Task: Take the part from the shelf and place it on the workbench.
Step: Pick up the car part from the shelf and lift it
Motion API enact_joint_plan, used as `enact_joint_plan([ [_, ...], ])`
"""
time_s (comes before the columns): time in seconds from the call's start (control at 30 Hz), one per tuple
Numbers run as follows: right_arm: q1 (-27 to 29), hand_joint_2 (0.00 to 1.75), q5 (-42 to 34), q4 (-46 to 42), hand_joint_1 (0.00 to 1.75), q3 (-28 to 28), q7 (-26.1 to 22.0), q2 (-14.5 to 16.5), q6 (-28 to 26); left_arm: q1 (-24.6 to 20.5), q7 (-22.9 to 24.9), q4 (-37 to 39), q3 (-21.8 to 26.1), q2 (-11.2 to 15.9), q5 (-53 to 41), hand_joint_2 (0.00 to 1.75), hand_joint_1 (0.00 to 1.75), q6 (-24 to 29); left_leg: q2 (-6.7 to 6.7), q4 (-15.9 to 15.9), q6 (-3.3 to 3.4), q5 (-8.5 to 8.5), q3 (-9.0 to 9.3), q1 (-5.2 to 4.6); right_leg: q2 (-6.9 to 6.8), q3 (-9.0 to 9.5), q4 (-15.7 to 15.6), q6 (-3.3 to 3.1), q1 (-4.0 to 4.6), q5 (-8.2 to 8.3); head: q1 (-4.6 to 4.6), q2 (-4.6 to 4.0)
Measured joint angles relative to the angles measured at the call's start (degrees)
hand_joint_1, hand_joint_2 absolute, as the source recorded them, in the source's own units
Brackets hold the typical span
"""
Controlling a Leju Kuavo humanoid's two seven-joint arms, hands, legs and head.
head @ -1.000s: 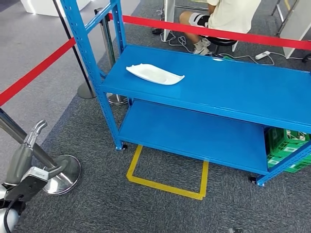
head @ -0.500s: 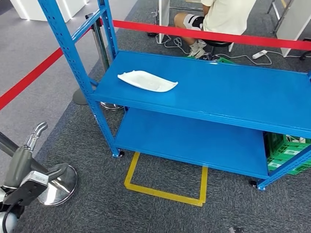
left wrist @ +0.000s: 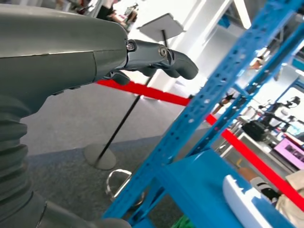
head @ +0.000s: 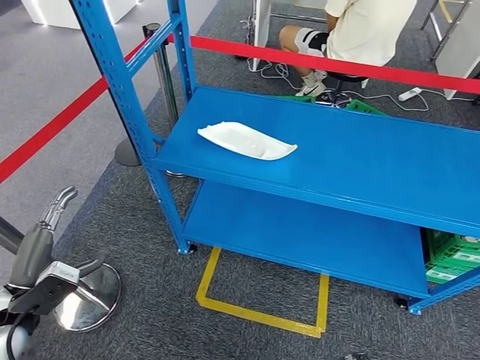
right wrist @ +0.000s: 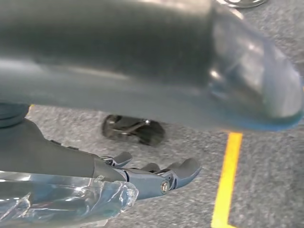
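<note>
While standing on grey carpet (head: 142,225) marked by a yellow floor outline (head: 260,313), blue shelf (head: 362,165) carries white part (head: 247,140) flat on upper deck, toward left end. Red barrier tape (head: 340,64) behind; seated person (head: 362,30) beyond, cut off at frame top. Green crates (head: 453,255) partly hidden beside lower deck's right end. Left hand (head: 42,247) low, empty, fingers together. Right hand (right wrist: 143,178) over carpet, empty, fingers extended.

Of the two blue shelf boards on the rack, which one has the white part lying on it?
The upper blue shelf board: the long white plastic part lies flat near its left end. The lower blue shelf board beneath it carries no part.
</note>
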Motion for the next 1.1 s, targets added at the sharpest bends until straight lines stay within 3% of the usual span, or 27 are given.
enact_joint_plan([
  [0.03,-0.05,0.0,0.01,-0.03,0.0,0.05,0.1,-0.01,0.02,0.08,0.19,-0.04,-0.04,0.02,-0.1,1.75,0.0,0.07,0.34,-0.09,-0.17,-0.71,0.62,-0.16,-0.63,0.57,-2.0,-0.48,0.37,1.6,-0.06,0.0],
  [0.07,-0.06,0.0,0.02,-0.11,0.0,0.14,0.23,-0.02,0.04,0.17,0.35,-0.08,-0.09,0.04,-0.23,1.75,0.0,0.13,0.62,0.02,-0.43,-1.11,1.19,-0.23,-0.84,0.81,-2.9,-0.73,0.56,2.17,-0.14,0.0],
  [0.13,-0.1,0.0,0.0,-0.29,0.0,0.36,0.46,0.02,0.09,0.24,0.61,-0.23,-0.25,0.16,-0.53,1.75,0.0,0.19,0.99,0.33,-1.06,-1.42,2.1,-0.22,0.12,1.76,-3.43,-0.84,0.34,1.79,-0.22,0.01],
  [0.2,-0.15,0.0,-0.05,-0.55,0.0,0.61,0.61,0.09,0.13,0.13,0.77,-0.43,-0.48,0.39,-0.94,1.75,0.0,0.14,0.23,2.6,-1.7,-1.77,1.66,-0.11,1.25,3.17,-3.96,-1.11,-0.19,2.03,-0.38,0.02],
  [0.23,-0.23,0.0,-0.07,-0.72,0.0,0.73,0.68,0.13,0.16,0.06,0.87,-0.52,-0.58,0.55,-1.15,1.75,0.0,0.09,-0.36,5.12,-2.11,-2.57,0.29,0.03,1.78,3.81,-4.18,-1.17,-0.48,2.08,-0.53,0.02],
  [0.3,-0.29,0.0,-0.11,-1.07,0.0,0.91,0.81,0.13,0.26,-0.07,1.01,-0.63,-0.88,0.8,-1.69,1.75,0.0,-0.12,-1.19,11.82,-2.93,-5.36,-4.35,0.47,2.97,4.37,-4.47,-1.18,-0.85,1.75,-0.83,0.01],
  [0.37,-0.1,0.0,-0.13,-1.17,0.0,1.05,0.92,0.14,0.45,-0.3,1.17,-0.63,-1.29,1.02,-2.41,1.75,0.0,-0.52,-1.32,15.44,-3.55,-7.13,-8.38,0.94,4.33,5.08,-4.59,-0.95,-1.24,1.15,-0.92,0.01],
  [0.4,0.03,0.0,-0.14,-1.21,0.0,1.15,0.98,0.14,0.55,-0.51,1.29,-0.63,-1.52,1.17,-2.81,1.75,0.0,-0.79,-1.36,14.64,-3.81,-6.26,-9.15,1.17,5.03,5.59,-4.59,-0.75,-1.47,0.77,-0.95,0.01],
  [0.43,0.11,0.0,-0.14,-1.25,0.0,1.25,1.03,0.14,0.62,-0.78,1.42,-0.63,-1.81,1.34,-3.28,1.75,0.0,-1.08,-1.57,12.13,-4.1,-3.96,-9.06,1.43,5.75,6.17,-4.59,-0.47,-1.74,0.37,-0.96,0.01],
  [0.5,0.07,0.0,-0.15,-1.39,0.0,1.38,1.1,0.14,0.69,-1.4,1.75,-0.62,-2.51,1.7,-4.16,1.75,0.0,-1.7,-3.37,5.0,-4.75,2.01,-7.75,2.14,7.18,6.98,-4.44,0.27,-2.15,-0.48,-1.09,0.01],
  [0.53,0.0,0.0,-0.16,-1.51,0.0,1.42,1.17,0.14,0.72,-1.75,1.97,-0.58,-2.93,1.85,-4.61,1.75,0.0,-2.07,-4.22,2.56,-4.66,3.31,-7.25,2.35,7.84,7.12,-4.43,0.73,-2.22,-0.86,-1.22,0.01],
  [0.57,-0.04,0.0,-0.18,-1.64,0.0,1.5,1.27,0.14,0.74,-2.06,2.2,-0.54,-3.35,1.97,-5.0,1.75,0.0,-2.41,-4.87,1.21,-4.31,3.68,-7.03,2.45,8.43,7.13,-4.58,1.19,-2.22,-1.29,-1.34,0.01],
  [0.63,0.04,0.0,-0.2,-1.88,0.0,1.75,1.47,0.14,0.81,-2.79,2.61,-0.47,-4.09,2.2,-5.54,1.75,0.0,-3.08,-4.28,0.79,-2.82,3.21,-6.69,2.43,9.06,7.54,-4.87,2.0,-2.1,-1.44,-1.4,0.01],
  [0.67,0.13,0.0,-0.21,-1.98,0.0,1.88,1.57,0.14,0.84,-3.2,2.81,-0.46,-4.4,2.27,-5.68,1.75,0.0,-3.36,-3.76,0.6,-2.23,3.84,-6.24,2.5,8.45,7.74,-4.75,2.29,-2.02,-1.58,-1.3,0.01],
  [0.73,0.02,0.0,-0.24,-2.16,0.0,2.13,1.82,0.16,0.88,-4.02,3.28,-0.43,-4.97,2.42,-5.82,1.75,0.0,-4.01,-2.48,0.52,-1.39,4.47,-5.24,2.55,5.38,6.08,-1.54,2.67,-1.8,-2.31,-0.69,0.01],
  [0.8,-0.24,0.0,-0.33,-2.24,0.0,2.49,2.12,0.22,0.93,-4.58,3.84,-0.27,-5.49,2.59,-6.0,1.75,0.0,-4.76,-1.29,0.54,-0.98,4.05,-4.65,2.33,2.58,1.19,5.53,2.84,-1.67,-4.46,-0.1,0.01],
  [0.87,-0.1,0.0,-0.44,-2.25,0.0,2.74,2.47,0.26,0.95,-5.13,4.45,0.07,-5.88,2.75,-6.26,1.75,0.0,-5.44,-0.12,0.54,-0.74,3.25,-4.03,2.06,2.1,-3.23,10.34,2.72,-1.62,-6.77,0.11,0.01],
  [0.9,0.07,0.0,-0.51,-2.25,0.0,2.79,2.65,0.27,0.95,-5.42,4.73,0.23,-6.06,2.82,-6.39,1.75,0.0,-5.71,0.28,0.54,-0.7,2.76,-3.49,1.92,2.09,-4.04,10.04,2.54,-1.57,-6.73,0.16,0.01],
  [0.93,0.21,0.0,-0.63,-2.26,0.0,2.8,2.8,0.27,0.97,-5.71,5.0,0.42,-6.23,2.88,-6.58,1.75,0.0,-5.99,0.59,0.54,-0.72,2.26,-2.81,1.8,2.06,-3.78,7.79,2.29,-1.51,-5.39,0.22,0.01],
  [1.0,0.35,0.0,-1.01,-2.33,0.0,2.81,3.01,0.27,1.11,-6.51,5.57,0.84,-6.61,2.98,-7.06,1.75,0.0,-6.69,1.11,0.55,-0.92,1.19,-1.45,1.59,1.57,-1.77,0.88,1.63,-1.25,0.17,0.21,0.01],
  [1.03,0.37,0.0,-1.16,-2.37,0.0,2.82,3.11,0.28,1.23,-7.03,5.86,1.12,-6.79,3.05,-7.28,1.75,0.0,-7.11,1.32,0.53,-1.11,0.73,-1.01,1.49,1.28,-0.92,-1.64,1.35,-1.11,2.21,0.25,0.01],
  [1.1,0.42,0.0,-1.31,-2.45,0.0,2.9,3.26,0.32,1.41,-7.99,6.32,1.64,-7.08,3.19,-7.68,1.75,0.0,-7.86,1.46,0.45,-1.72,0.22,-0.48,1.33,1.0,-0.25,-3.39,0.89,-0.93,4.21,0.26,0.01],
])
